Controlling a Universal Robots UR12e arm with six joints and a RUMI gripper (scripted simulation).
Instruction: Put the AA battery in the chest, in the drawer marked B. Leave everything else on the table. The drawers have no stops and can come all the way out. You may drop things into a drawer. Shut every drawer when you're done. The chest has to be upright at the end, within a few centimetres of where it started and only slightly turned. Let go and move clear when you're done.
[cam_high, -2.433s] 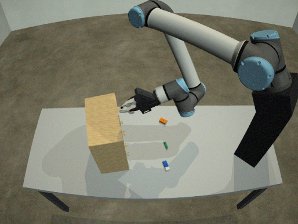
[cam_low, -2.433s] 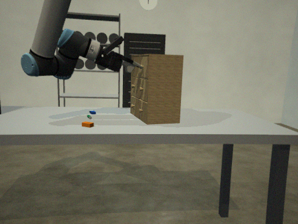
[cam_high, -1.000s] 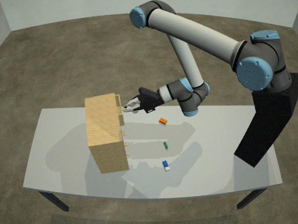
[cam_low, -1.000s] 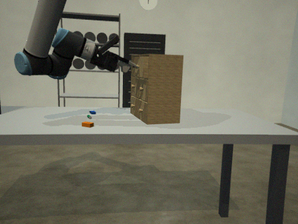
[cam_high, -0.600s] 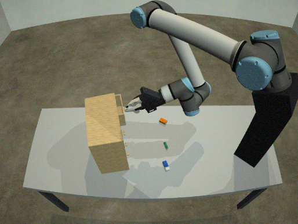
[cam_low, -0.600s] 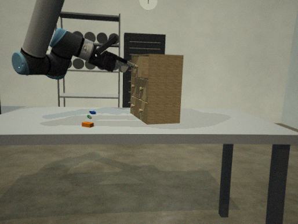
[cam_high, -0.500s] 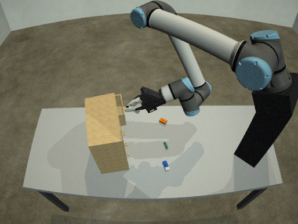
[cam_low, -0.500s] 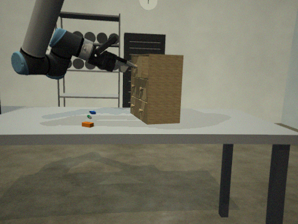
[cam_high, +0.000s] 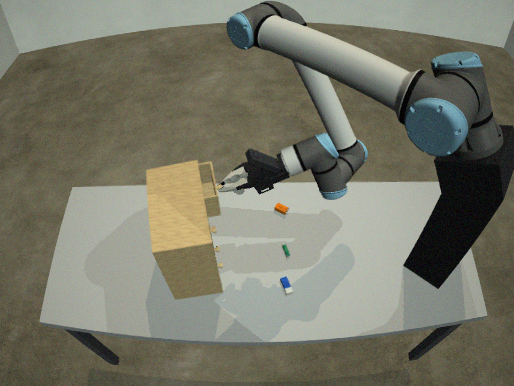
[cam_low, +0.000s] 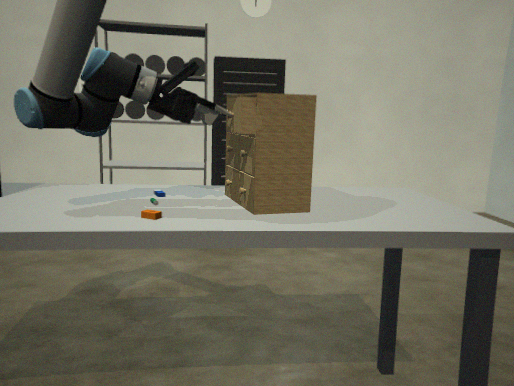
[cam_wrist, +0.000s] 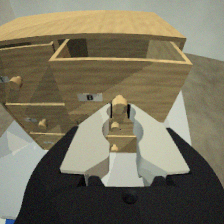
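Note:
The wooden chest (cam_high: 175, 210) (cam_low: 285, 150) (cam_wrist: 100, 24) stands upright on the table. Its upper drawer marked B (cam_high: 213, 205) (cam_low: 244, 116) (cam_wrist: 150, 82) is pulled partway out; its floor is mostly hidden in the wrist view. My gripper (cam_high: 220, 188) (cam_low: 231, 115) (cam_wrist: 119, 104) is shut on that drawer's knob (cam_wrist: 119, 103). The AA battery, a small green cylinder (cam_high: 286, 250) (cam_low: 154, 201), lies on the table in front of the chest, well away from the gripper.
An orange block (cam_high: 281, 208) (cam_low: 151, 214) and a blue and white block (cam_high: 286, 285) (cam_low: 159, 193) lie on the table (cam_high: 380, 300) (cam_low: 350, 225), on either side of the battery. The other drawers look shut, their knobs (cam_high: 217, 248) (cam_low: 243, 153) (cam_wrist: 43, 123) sticking out below and beside drawer B.

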